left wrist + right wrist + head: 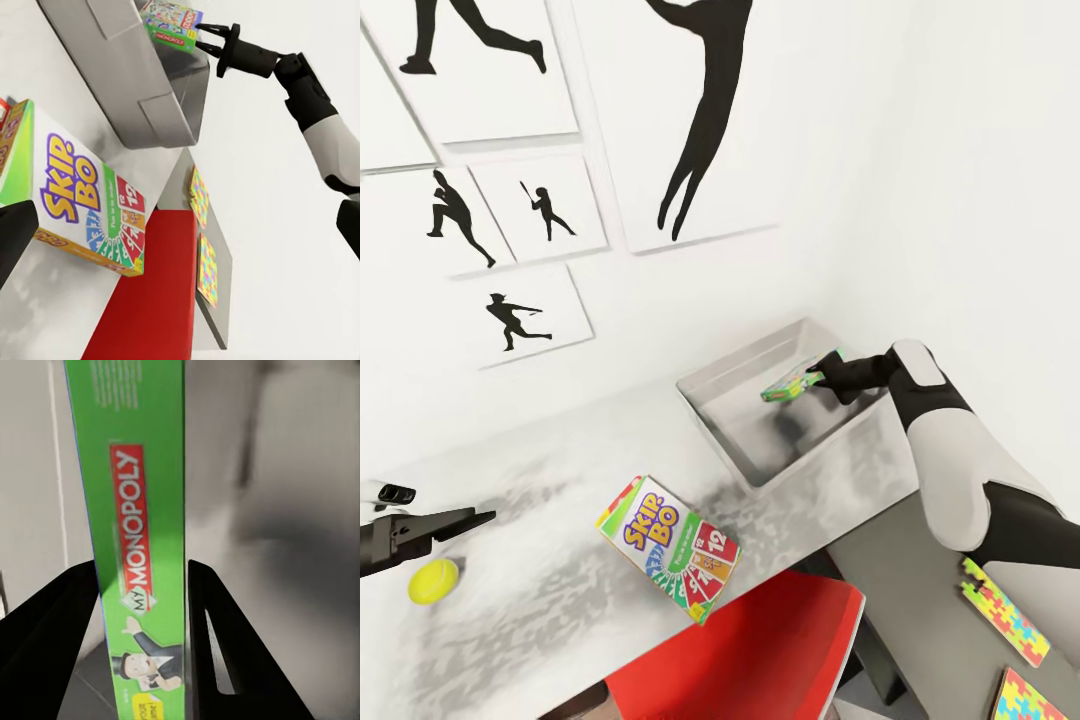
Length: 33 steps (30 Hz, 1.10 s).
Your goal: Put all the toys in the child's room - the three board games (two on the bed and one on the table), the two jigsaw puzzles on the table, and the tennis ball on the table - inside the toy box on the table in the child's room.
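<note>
The right gripper (818, 376) pinched the Monopoly box (796, 383) edgewise between closed fingers (225, 652), above the toy box (735, 425). Released tilted, it risked catching the rim. The left gripper was open and empty.

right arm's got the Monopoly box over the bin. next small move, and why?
Probably lower slightly and open. The right gripper is shut on the Monopoly box, which hangs above the toy box interior, inside its rim. The bin looks empty beneath, so a short release should land it inside.
</note>
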{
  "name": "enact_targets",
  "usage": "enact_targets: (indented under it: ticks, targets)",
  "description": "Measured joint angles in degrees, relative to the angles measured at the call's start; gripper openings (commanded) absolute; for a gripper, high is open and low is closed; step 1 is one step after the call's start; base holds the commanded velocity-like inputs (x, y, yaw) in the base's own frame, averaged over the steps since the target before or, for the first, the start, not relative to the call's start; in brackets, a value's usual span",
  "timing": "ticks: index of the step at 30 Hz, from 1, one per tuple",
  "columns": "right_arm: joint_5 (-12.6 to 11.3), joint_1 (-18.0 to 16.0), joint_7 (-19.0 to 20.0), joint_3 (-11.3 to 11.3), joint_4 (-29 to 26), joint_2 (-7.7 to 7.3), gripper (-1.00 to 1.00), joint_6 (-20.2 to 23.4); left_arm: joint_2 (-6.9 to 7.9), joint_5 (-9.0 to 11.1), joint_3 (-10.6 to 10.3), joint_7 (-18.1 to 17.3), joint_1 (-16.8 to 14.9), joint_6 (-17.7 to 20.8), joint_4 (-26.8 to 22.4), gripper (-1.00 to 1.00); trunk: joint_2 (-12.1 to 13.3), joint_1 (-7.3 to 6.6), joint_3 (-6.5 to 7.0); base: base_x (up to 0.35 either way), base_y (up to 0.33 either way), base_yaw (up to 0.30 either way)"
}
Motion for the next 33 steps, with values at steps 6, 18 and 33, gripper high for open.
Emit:
enact_targets:
  ticks: [6, 18, 33]
  targets:
    - [0.0, -0.5, 0.0, -0.1, 0.1, 0.03, -1.0, 0.1, 0.0, 0.0, 0.0, 0.0, 0.0, 0.0, 0.0, 1.0, 0.0, 0.0, 0.0, 0.0, 0.0, 0.0]
    - [0.1, -1.3, 0.2, -0.1, 0.3, 0.05, -1.0, 0.0, 0.0, 0.0, 0.1, 0.0, 0.0, 0.0, 0.0, 1.0, 0.0, 0.0, -0.01, 0.0, 0.0, 0.0]
    - [0.1, -1.3, 0.3, -0.1, 0.5, 0.05, -1.0, -1.5, 0.0, 0.0, 1.4, 0.0, 0.0, 0.2, 0.0, 1.0, 0.0, 0.0, -0.01, 0.0, 0.0, 0.0]
